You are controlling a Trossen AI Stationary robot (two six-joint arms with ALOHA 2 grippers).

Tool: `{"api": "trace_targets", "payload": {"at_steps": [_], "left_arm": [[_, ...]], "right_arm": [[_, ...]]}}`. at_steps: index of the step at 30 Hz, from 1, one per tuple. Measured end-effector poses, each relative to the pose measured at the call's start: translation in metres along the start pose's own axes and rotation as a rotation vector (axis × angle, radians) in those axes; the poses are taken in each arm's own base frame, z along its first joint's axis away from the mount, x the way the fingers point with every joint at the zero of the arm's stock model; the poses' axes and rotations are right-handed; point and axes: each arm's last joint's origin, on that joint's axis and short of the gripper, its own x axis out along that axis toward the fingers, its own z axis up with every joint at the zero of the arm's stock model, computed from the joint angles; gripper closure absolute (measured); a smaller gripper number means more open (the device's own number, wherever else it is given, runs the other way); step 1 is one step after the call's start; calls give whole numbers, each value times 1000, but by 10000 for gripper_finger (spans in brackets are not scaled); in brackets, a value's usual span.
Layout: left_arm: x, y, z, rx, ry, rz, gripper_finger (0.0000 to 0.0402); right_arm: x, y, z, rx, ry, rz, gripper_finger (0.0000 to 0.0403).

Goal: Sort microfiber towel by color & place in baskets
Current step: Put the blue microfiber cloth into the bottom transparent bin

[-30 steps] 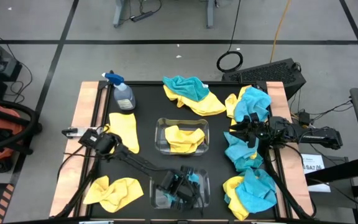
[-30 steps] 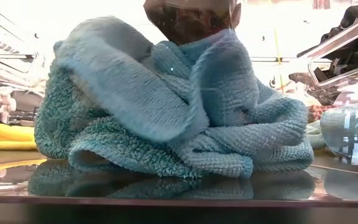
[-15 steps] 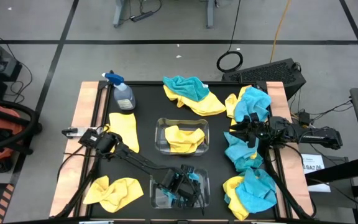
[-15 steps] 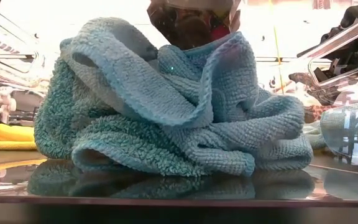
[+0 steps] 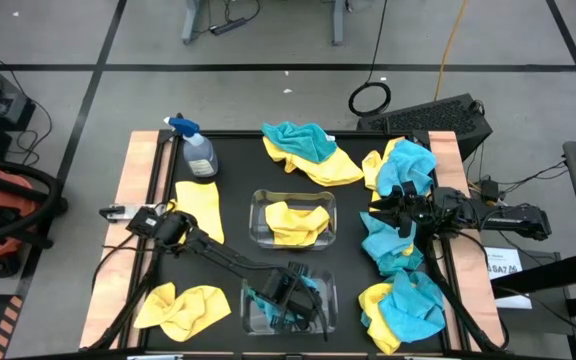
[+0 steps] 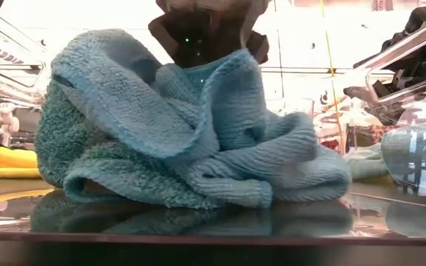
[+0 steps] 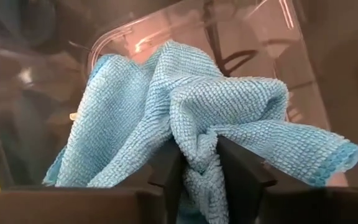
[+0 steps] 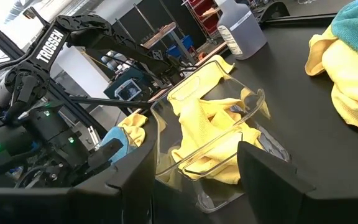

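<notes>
My left gripper (image 5: 288, 292) reaches into the near clear basket (image 5: 253, 320) and is opening on a teal microfiber towel (image 6: 183, 140), which lies bunched on the basket floor. The left wrist view shows the same towel (image 7: 166, 99) inside the basket wall (image 7: 129, 40). The far basket (image 5: 256, 215) holds yellow towels (image 5: 293, 222), also seen in the right wrist view (image 8: 216, 134). My right gripper (image 5: 396, 215) hovers open over the teal and yellow towels (image 5: 388, 245) at the table's right side, touching nothing. My left gripper is letting go of a raised fold of the teal towel (image 7: 199, 152) between its two fingers (image 7: 240, 168), coming from above and pointing down. Several layers are gathered between them. The bulk of the towel rests slack on the basket floor (image 6: 161, 192) below the gripper.
A spray bottle (image 5: 198, 150) stands at the far left. Loose yellow towels lie at the left (image 5: 200, 205) and near left (image 5: 180, 305). Mixed teal and yellow piles lie at the far middle (image 5: 308, 150), far right (image 5: 400, 168) and near right (image 5: 403, 305).
My left gripper has moved a little toward the table's left and down inside the near basket, now opening on the teal towel. The towel's upper folds have swung left with it and the bunch has slid slightly left along the basket floor.
</notes>
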Motion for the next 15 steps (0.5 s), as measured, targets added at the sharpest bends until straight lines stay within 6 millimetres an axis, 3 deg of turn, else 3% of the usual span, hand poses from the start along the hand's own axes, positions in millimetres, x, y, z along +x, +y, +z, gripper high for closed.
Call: {"api": "trace_targets", "payload": {"at_steps": [8,15], "left_arm": [[-20,1,3,-3,-3,-66,211],[-76,1,15,-39,-128,-177,183]], "right_arm": [[0,0,0,0,0,0,188],[0,0,0,0,1,-1,188]]}}
